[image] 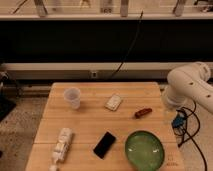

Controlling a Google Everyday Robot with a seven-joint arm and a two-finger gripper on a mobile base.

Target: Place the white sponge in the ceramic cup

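The white sponge [114,102] lies flat on the wooden tabletop [90,127], a little right of the middle and toward the far edge. The ceramic cup [73,97] stands upright to its left, well apart from it, with bare wood between the two.

A small reddish-brown object [143,113] lies just right of the sponge and nearer the front, not touching it. A black slab [104,144] lies at an angle in the front middle, and a wide green bowl [144,150] sits at the front right, beside the slab. A bumpy white object [61,146] lies lengthwise near the front left corner.

The white arm [192,82] bends in from the right, off the tabletop's right edge. The hand [171,116] hangs below it, just beside that edge, well apart from the sponge and holding nothing I can see; I cannot tell whether it is apart or together. The reddish-brown object lies between the hand and the sponge. A dark cable [127,45] runs down behind the tabletop.
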